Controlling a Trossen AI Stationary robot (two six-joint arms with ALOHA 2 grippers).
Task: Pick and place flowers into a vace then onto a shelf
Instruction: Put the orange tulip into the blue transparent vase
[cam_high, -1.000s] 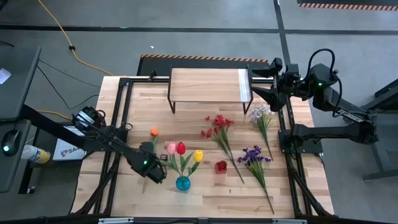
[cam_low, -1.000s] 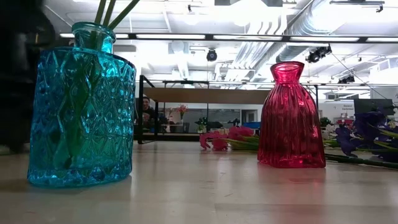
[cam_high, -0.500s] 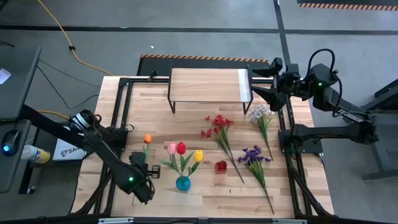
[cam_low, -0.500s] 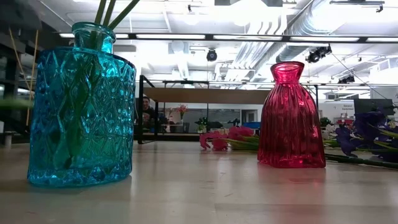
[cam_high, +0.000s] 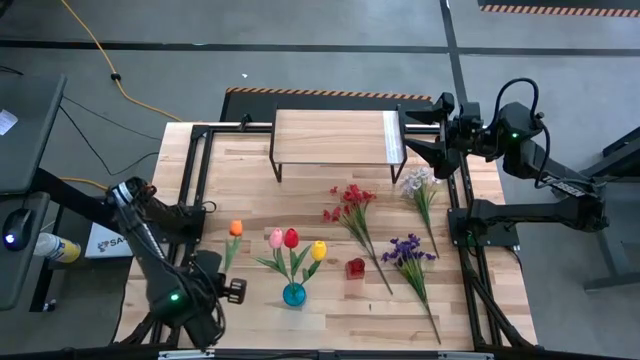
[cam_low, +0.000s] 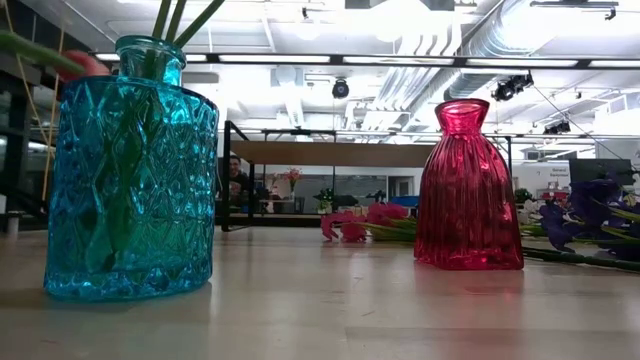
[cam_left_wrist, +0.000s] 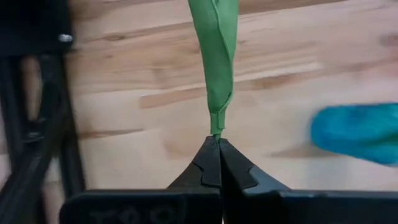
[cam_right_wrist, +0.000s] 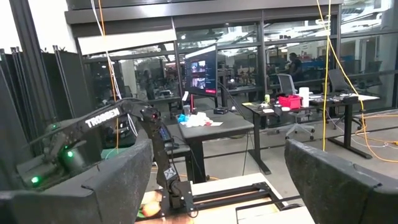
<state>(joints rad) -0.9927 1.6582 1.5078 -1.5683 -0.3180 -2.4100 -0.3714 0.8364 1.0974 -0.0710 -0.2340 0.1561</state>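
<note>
Right, left gripper fingers clenched on orange tulip stem end, hanging left of blue vase. Swing it upright and lower the stem down the neck past the 3 tulips inside. Right gripper released, waiting beside shelf.

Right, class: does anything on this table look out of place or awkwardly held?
Nothing is spilled or broken. The one oddity: the left gripper pinches the orange tulip by the very tip of its stem, so it dangles beside the blue vase. The right gripper waits open by the shelf.
</note>
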